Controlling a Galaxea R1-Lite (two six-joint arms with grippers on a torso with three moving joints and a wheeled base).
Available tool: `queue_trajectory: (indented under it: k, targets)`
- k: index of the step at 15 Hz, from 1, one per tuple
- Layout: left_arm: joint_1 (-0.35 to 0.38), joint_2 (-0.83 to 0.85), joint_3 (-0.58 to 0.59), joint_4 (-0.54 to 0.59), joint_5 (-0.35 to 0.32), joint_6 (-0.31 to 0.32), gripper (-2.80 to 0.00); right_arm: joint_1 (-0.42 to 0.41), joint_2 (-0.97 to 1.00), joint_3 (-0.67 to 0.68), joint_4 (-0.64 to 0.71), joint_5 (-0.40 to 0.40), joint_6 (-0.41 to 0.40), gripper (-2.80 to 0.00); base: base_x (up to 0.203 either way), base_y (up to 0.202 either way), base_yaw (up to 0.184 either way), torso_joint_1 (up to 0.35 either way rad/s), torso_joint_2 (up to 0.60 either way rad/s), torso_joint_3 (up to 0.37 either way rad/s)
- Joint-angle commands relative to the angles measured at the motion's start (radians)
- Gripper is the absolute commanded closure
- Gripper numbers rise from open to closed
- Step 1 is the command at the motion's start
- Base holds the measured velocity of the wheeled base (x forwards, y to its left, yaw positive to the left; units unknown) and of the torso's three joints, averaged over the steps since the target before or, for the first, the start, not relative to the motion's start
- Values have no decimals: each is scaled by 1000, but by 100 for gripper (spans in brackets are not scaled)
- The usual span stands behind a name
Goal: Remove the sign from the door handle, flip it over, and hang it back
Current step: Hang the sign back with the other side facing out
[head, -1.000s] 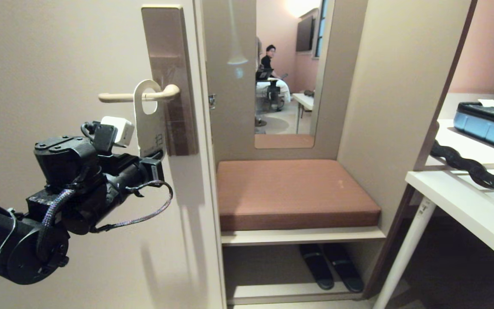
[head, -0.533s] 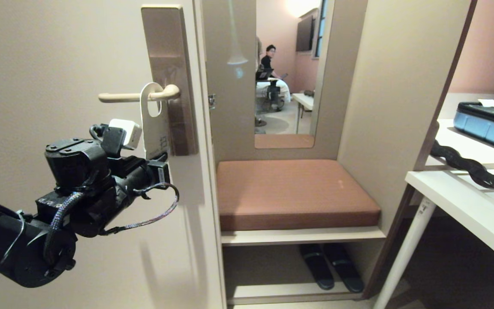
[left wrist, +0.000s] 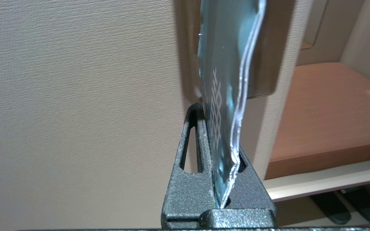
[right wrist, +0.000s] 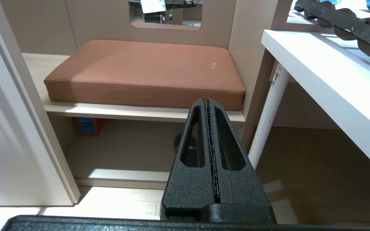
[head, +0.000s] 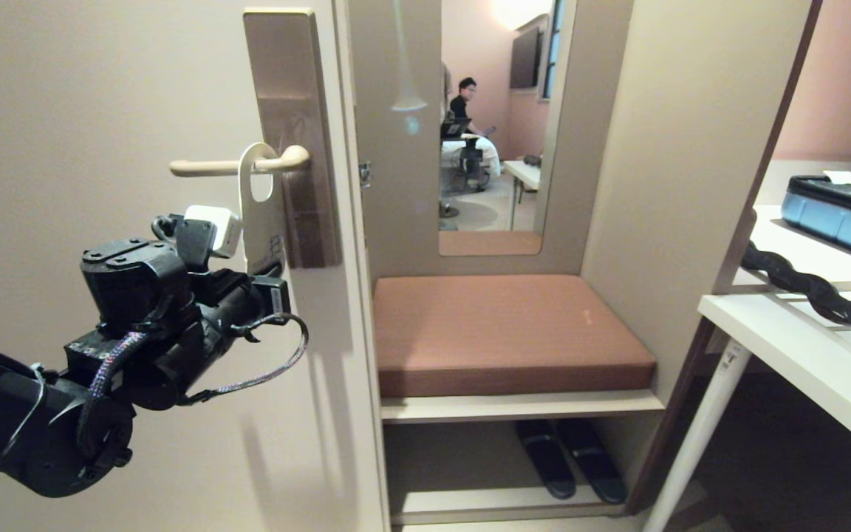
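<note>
The sign (head: 263, 214) hangs upright by its oval hole on the door handle (head: 237, 166) — white face outward, blue-grey face toward the door. The handle — a slim beige lever — juts level from a tall bronze plate (head: 292, 111).

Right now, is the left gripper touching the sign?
Touching. The left wrist view shows the left gripper clamped shut on the sign's lower edge.

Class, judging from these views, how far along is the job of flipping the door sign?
Done: the left gripper is shut on the sign's bottom edge. In hand: the sign, its hole around the door handle. Left: letting go of it, drawing the gripper away.
</note>
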Motion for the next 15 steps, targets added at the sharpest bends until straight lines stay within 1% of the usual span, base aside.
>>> queue_trajectory:
  k: [1, 3, 5, 6, 15]
  targets:
    - [-10, -1, 0, -21, 1, 0, 0, 0, 0, 0, 0, 1, -1, 0, 0, 0, 0, 0, 0, 0]
    - [-16, 5, 2, -60, -2, 0, 0, 0, 0, 0, 0, 1, -1, 0, 0, 0, 0, 0, 0, 0]
    - [-25, 5, 2, -60, -2, 0, 0, 0, 0, 0, 0, 1, -1, 0, 0, 0, 0, 0, 0, 0]
    - [-27, 5, 4, -61, -2, 0, -280, 0, 0, 0, 0, 1, -1, 0, 0, 0, 0, 0, 0, 0]
    - [-30, 2, 17, -65, -4, -7, -280, 0, 0, 0, 0, 1, -1, 0, 0, 0, 0, 0, 0, 0]
